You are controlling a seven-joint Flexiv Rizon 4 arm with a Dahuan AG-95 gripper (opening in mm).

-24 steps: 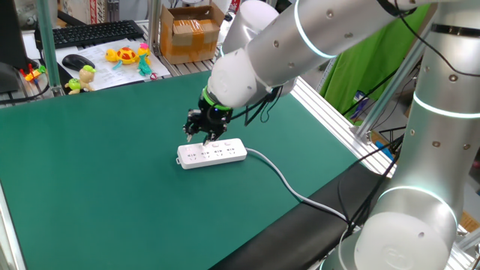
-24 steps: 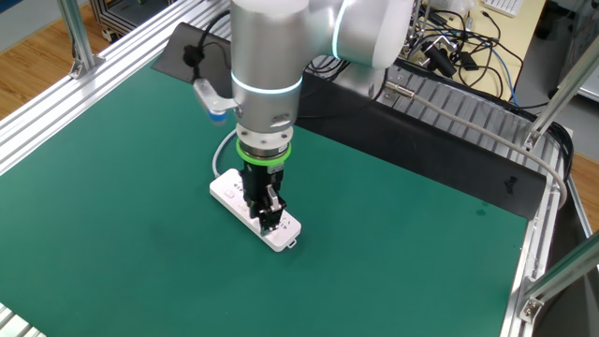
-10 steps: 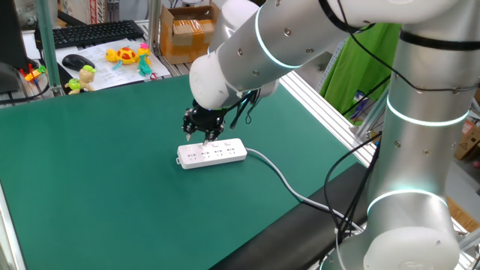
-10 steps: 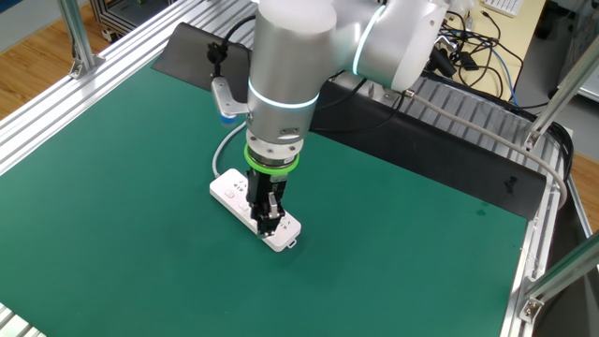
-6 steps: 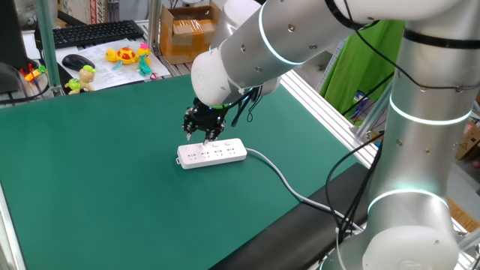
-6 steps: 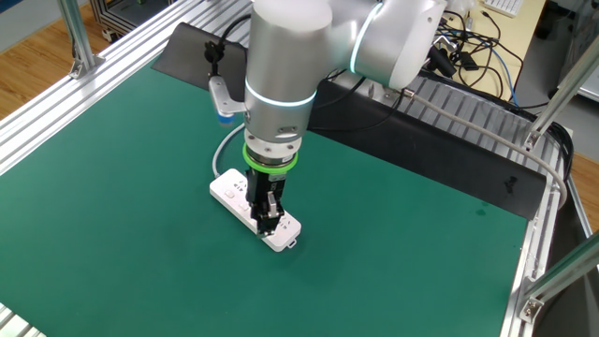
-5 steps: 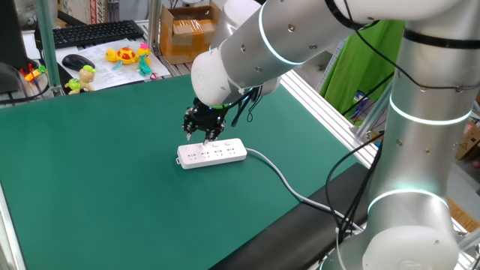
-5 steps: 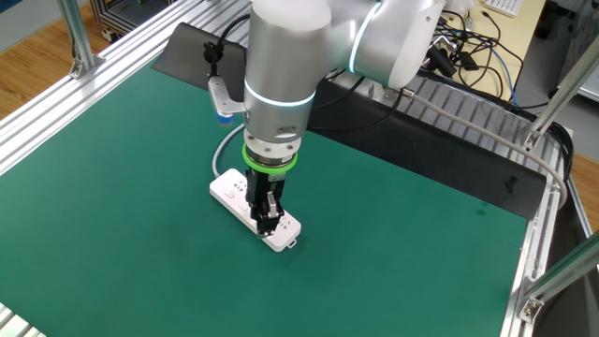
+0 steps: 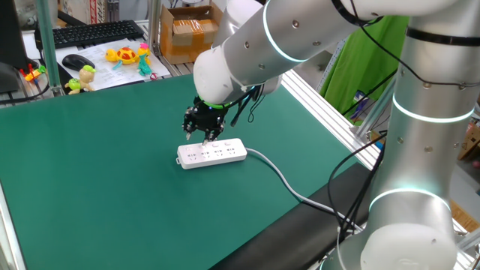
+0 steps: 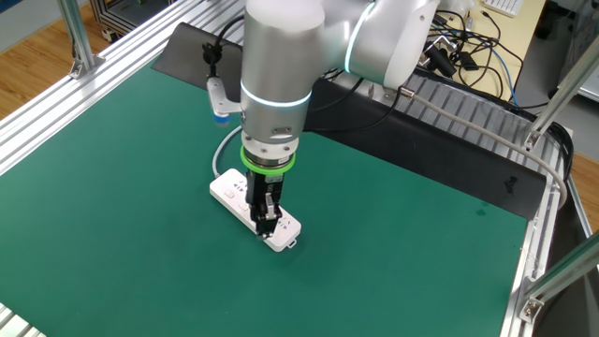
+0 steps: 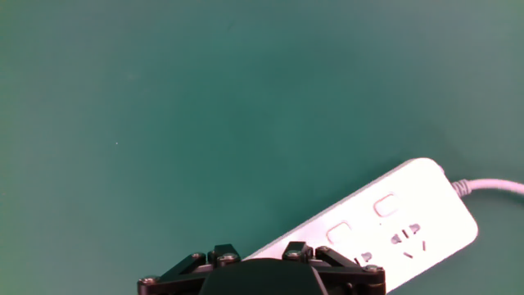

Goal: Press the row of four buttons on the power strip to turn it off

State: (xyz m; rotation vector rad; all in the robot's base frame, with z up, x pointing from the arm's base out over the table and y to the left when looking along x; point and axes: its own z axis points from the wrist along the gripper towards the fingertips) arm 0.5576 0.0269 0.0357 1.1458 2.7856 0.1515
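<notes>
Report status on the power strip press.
Gripper partly open, down over the power strip, on its button row. Strip flat on the green mat, cable trailing off the table edge. Nothing in the way.

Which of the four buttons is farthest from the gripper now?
The button nearest the cable end of the power strip; the gripper stands toward the free end.
</notes>
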